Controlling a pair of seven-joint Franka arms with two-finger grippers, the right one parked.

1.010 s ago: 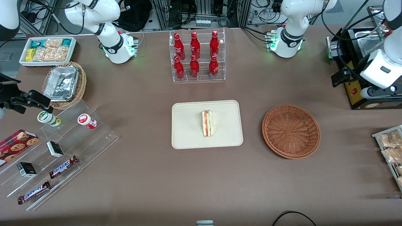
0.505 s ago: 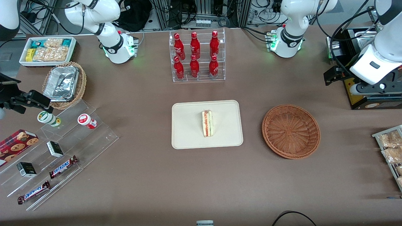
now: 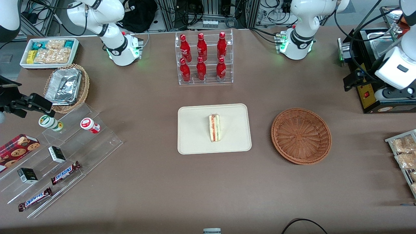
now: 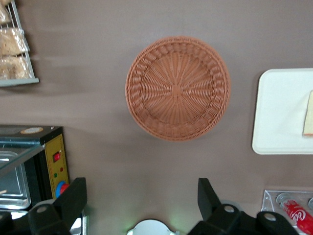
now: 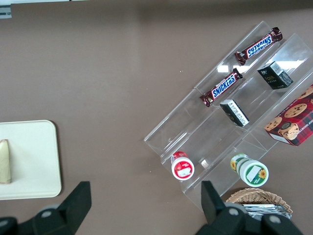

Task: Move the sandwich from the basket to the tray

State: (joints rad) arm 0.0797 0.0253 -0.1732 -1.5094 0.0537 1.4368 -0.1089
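Now you are looking at a tabletop (image 3: 156,182) where the tray (image 3: 195,139) is carrying the sandwich (image 3: 214,127), beside the emptied basket (image 3: 301,136). Your gripper (image 4: 142,200) is hanging high beside the toaster oven, jaws spread and holding nothing; keep it clear.

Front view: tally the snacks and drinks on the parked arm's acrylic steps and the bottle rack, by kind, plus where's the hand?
Red bottles: 6
Snickers bars: 2
Small dark boxes: 2
Cookie box: 1
Small tubs: 2
Total: 13
Hand: open, empty, high above the table near the basket; sandwich lies on the tray.
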